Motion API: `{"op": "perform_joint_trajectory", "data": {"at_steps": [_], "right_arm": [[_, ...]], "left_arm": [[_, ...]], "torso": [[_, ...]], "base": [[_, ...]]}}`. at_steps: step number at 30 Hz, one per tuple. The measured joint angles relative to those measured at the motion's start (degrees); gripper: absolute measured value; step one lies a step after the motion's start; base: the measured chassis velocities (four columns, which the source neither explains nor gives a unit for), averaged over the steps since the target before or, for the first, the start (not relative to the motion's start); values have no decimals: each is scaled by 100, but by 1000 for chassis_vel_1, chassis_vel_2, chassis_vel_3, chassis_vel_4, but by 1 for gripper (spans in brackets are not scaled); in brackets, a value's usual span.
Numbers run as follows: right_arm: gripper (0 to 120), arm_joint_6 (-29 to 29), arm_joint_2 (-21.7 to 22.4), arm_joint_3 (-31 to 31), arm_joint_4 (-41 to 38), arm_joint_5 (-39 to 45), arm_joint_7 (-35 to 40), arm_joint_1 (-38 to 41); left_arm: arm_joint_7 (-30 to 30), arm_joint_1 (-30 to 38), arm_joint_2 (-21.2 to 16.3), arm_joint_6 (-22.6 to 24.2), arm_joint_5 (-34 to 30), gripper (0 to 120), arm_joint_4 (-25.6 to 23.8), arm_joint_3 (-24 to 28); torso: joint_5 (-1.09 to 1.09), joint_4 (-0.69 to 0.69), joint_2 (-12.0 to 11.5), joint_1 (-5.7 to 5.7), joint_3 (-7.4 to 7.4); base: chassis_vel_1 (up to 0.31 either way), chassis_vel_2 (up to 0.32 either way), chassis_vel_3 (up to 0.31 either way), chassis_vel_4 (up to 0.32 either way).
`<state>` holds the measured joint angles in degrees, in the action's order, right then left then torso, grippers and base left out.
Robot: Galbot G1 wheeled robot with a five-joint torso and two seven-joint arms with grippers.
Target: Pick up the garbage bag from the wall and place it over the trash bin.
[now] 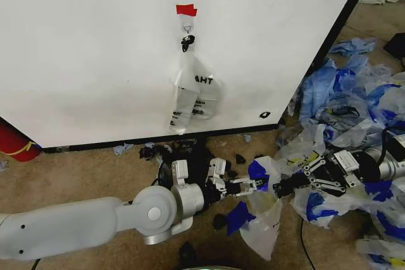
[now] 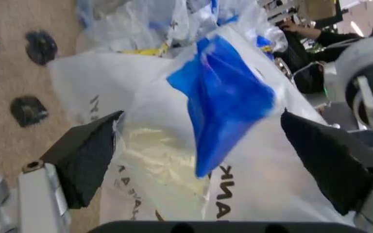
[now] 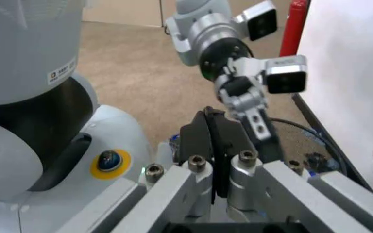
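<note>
The garbage bag (image 1: 261,216), thin white plastic with blue patches, hangs low over the carpet between my two grippers. My left gripper (image 1: 245,186) stands open, and the bag (image 2: 225,102) lies between its black pads (image 2: 86,162) in the left wrist view. My right gripper (image 1: 283,188) meets the bag's edge from the right; its pads (image 3: 199,141) are pressed together, shut on the thin plastic. The black mesh trash bin (image 1: 193,156) sits at the foot of the wall (image 1: 95,49), mostly hidden behind my left wrist, and also shows as mesh (image 3: 303,141) behind my left gripper (image 3: 258,121).
A narrower white bag with black lettering (image 1: 190,93) hangs from the hook (image 1: 187,28) under the red tape (image 1: 186,9). A heap of blue and white bags (image 1: 354,93) covers the floor at the right. A red cylinder (image 1: 16,143) stands at the far left. Black scraps (image 1: 219,221) dot the carpet.
</note>
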<state>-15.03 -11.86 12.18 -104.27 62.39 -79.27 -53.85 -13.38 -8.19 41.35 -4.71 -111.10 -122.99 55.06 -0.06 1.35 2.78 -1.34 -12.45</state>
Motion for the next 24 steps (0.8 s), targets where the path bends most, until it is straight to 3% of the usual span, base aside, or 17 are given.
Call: {"op": "perform_joint_trajectory", "data": {"at_steps": [24], "right_arm": [[0, -70, 68, 174, -383, 56, 120, -187]], "left_arm": [[-167, -188, -8, -18, 85, 96, 17, 33]], "torso": [[0, 0, 0, 0, 0]], "base": [[0, 0, 0, 0]]}}
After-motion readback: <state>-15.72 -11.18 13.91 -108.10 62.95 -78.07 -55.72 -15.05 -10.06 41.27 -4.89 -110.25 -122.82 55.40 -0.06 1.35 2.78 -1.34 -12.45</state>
